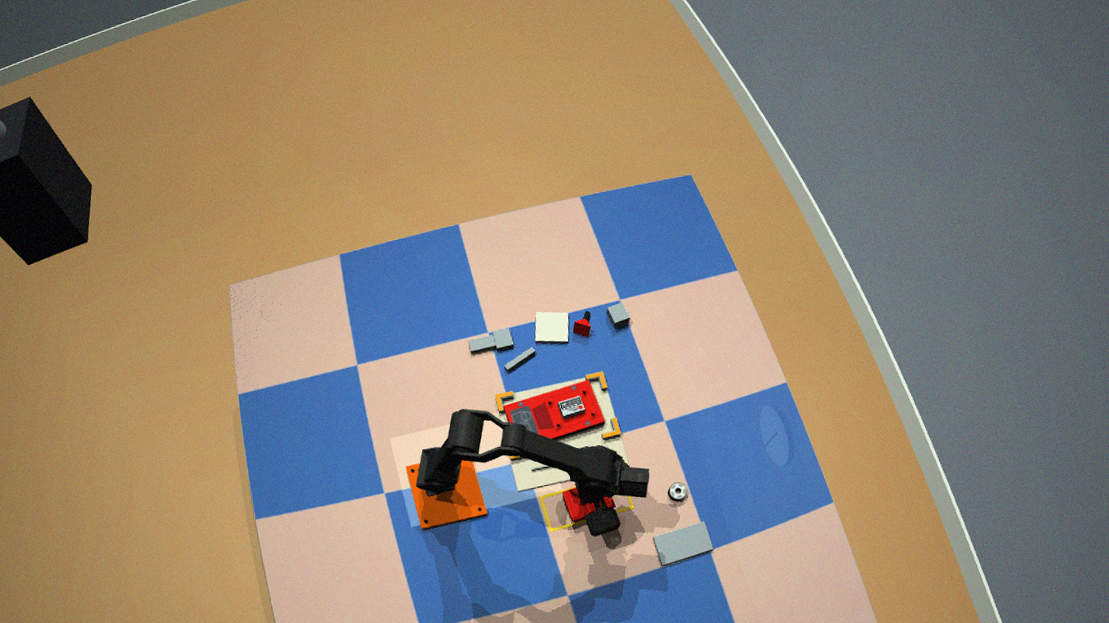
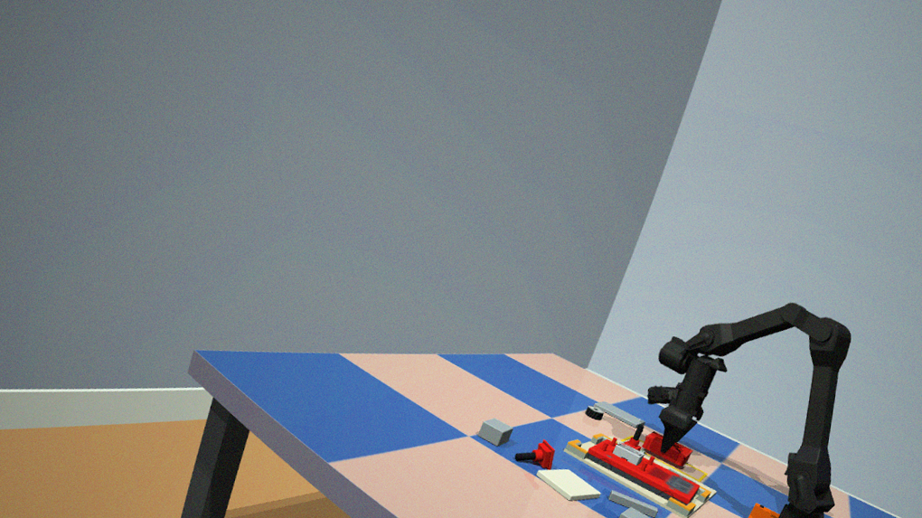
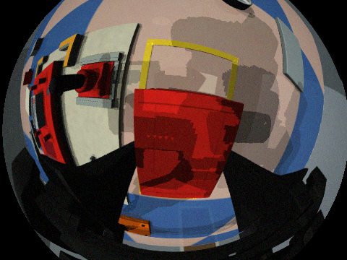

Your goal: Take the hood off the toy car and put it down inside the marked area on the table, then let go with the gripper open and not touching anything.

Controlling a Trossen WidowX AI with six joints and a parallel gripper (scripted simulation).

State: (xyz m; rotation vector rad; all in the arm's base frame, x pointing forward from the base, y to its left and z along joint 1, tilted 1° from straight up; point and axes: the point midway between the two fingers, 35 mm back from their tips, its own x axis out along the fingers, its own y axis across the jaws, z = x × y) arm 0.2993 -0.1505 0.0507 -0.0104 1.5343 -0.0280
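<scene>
The hood, a red box-like piece [image 1: 573,506] [image 2: 679,456] [image 3: 181,126], is between my gripper's fingers. My gripper [image 3: 182,149] is shut on it, one finger on each side. The hood is over the marked area, a yellow outline [image 1: 545,513] [image 3: 195,48], and very low; I cannot tell whether it touches the table. In the wrist view the far part of the outline shows beyond the hood; the hood hides most of the near part. The red toy car body [image 1: 583,422] [image 2: 641,473] [image 3: 57,126] lies flat with its top uncovered at the front, on the cream board beside the area.
A red piece with a black handle [image 3: 95,79] stands in a grey holder on the board, close to the area. A wheel [image 1: 677,494] [image 2: 593,412] [image 3: 238,3] and a grey plate [image 1: 683,543] [image 3: 289,54] lie beyond. A cream tile [image 1: 551,327] and grey blocks lie past the car.
</scene>
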